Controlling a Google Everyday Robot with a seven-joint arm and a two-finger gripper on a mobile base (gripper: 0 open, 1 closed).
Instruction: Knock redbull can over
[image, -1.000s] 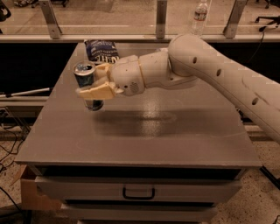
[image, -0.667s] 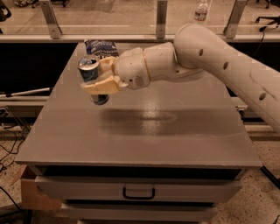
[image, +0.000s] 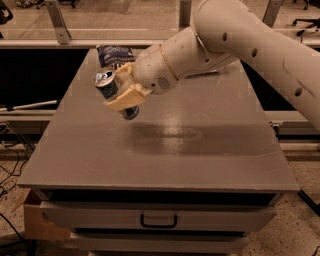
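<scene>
One can (image: 106, 81), tilted, upper left of frame, over the counter (image: 175, 150). One hand (image: 116, 87), its fingers clamped on the can. One snack bag (image: 114, 52) just behind it.

- Redbull can (image: 110, 88): upright a second ago, now tilted, its silver top leaning left and its base swung right.
- Gripper (image: 116, 86), clamped around the can: shifted rightward over the table (image: 200, 150).
</scene>
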